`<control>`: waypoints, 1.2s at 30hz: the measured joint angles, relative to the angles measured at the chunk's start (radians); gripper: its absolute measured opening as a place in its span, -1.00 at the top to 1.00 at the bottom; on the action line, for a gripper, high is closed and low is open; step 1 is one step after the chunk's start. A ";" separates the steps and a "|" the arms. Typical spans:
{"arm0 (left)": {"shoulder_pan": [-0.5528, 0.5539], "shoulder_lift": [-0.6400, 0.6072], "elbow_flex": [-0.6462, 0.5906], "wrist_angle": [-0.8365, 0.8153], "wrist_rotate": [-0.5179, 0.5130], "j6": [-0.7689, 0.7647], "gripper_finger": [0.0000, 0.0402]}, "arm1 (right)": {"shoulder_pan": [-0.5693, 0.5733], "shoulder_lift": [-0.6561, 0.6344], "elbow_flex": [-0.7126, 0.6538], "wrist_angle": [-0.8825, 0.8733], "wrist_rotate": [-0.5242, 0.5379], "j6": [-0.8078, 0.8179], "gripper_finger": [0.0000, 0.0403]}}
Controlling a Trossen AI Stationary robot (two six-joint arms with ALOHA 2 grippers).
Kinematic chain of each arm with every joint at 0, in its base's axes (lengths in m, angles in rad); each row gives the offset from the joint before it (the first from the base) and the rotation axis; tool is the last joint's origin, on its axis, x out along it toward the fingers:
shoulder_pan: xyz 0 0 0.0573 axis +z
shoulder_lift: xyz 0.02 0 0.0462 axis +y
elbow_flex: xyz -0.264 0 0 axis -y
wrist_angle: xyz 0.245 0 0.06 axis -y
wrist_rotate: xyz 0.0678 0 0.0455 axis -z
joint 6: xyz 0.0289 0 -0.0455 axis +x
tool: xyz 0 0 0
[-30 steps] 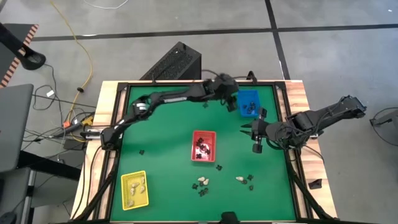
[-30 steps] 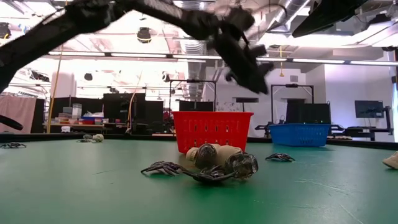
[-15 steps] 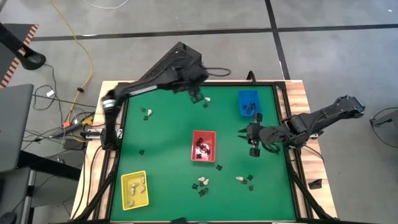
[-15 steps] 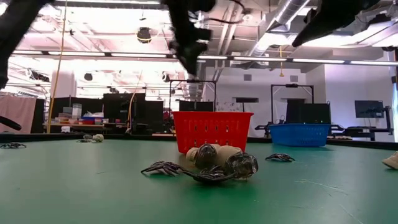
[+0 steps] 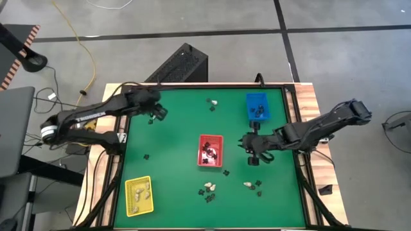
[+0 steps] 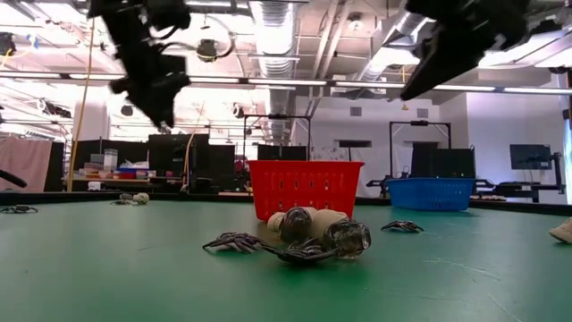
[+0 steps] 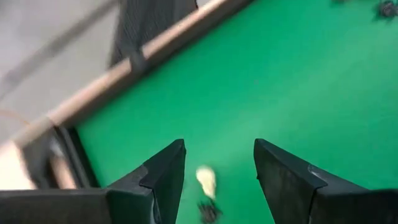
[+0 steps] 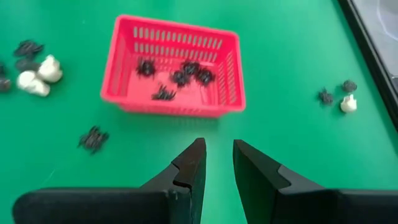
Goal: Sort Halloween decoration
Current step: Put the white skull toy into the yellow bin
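Green felt holds scattered Halloween decoration. My left gripper hangs part-open, empty, over a cream piece; right gripper part-open, empty, beside red tray. A rushed descent could scatter pieces.

Both slender, jointed black robot arms look matte and dark throughout. The left arm carries a pale silver band near its elbow joint. Each ends in two wedge-shaped black fingers with angular tips.
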 joint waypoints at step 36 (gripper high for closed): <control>0.234 0.432 -0.097 0.120 0.264 -0.048 0.10 | -0.045 0.093 0.000 0.123 -0.032 -0.098 0.45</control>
